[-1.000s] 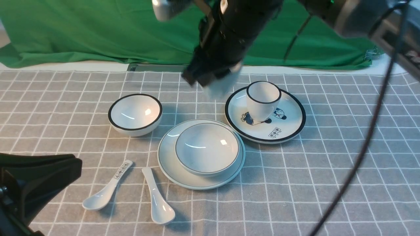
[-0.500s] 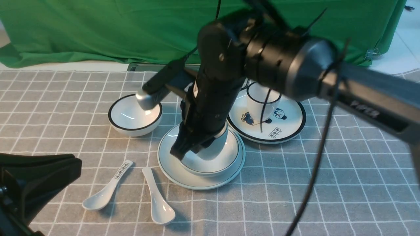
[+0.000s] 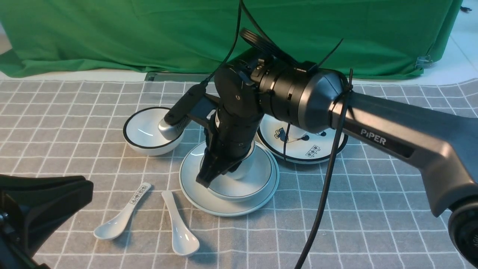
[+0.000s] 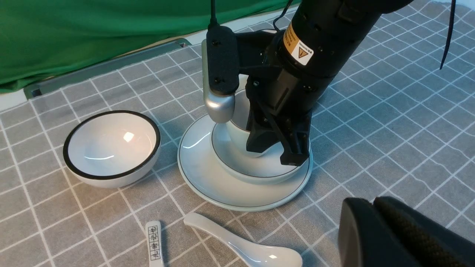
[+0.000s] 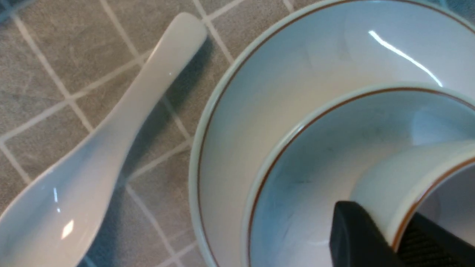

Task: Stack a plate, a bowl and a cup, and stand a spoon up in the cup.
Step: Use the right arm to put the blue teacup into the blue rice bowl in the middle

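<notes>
Right gripper (image 4: 277, 151): clenched on the wall of the cup (image 4: 239, 135). The right wrist view shows what the other 2 views hide, namely 1 finger outside the rim and 1 inside it. The cup is upright and low inside the bowl (image 4: 259, 170). Contact between its base and the bowl floor cannot be confirmed, as the fingers cover that area.

The bowl sits centred on the plate (image 4: 207, 174), with the plate's rim exposed all round. The spoon (image 3: 179, 228) lies flat on the cloth just beside the plate, on the robot's left, scoop toward the robot.

The front view alone shows the full layout. A second spoon with printed marks on its handle (image 3: 123, 215) lies left of the plain one. A black-rimmed bowl (image 3: 143, 136), with nothing in it, stands beyond the 2 spoons. A black-rimmed plate with cartoon print (image 3: 313, 149) lies right of the stack, partly hidden by the right arm.

Left gripper (image 4: 373, 211): closed with nothing in it, held high at the near left, well apart from the crockery.

Surface: grey tablecloth with a white grid (image 3: 373, 224). Rear: green cloth backdrop (image 3: 112, 33)
</notes>
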Robot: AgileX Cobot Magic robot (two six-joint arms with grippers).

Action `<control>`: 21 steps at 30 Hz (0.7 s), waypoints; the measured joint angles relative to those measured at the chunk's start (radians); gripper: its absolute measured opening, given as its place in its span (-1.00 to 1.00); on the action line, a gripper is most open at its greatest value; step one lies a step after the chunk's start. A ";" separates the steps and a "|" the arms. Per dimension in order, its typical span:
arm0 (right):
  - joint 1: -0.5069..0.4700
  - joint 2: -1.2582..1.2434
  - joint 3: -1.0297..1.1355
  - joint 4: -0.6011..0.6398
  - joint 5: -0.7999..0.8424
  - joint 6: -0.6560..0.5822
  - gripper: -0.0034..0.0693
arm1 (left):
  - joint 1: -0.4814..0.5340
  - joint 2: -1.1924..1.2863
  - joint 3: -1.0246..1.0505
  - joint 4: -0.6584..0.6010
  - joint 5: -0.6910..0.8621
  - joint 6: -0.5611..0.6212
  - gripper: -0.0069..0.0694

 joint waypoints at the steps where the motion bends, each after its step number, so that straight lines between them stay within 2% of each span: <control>1: 0.000 0.000 0.000 0.000 0.000 0.006 -0.64 | 0.000 0.000 0.000 0.000 0.000 0.000 -0.77; 15: -0.005 0.000 0.000 0.005 -0.005 0.116 -0.60 | 0.000 0.000 0.000 -0.002 0.000 0.002 -0.77; 17: -0.008 0.000 0.000 0.005 -0.012 0.137 -0.53 | 0.000 0.000 0.000 -0.002 0.000 0.002 -0.77; 21: -0.009 0.000 0.000 0.004 -0.026 0.178 -0.16 | 0.000 0.000 0.000 -0.002 0.000 0.002 -0.77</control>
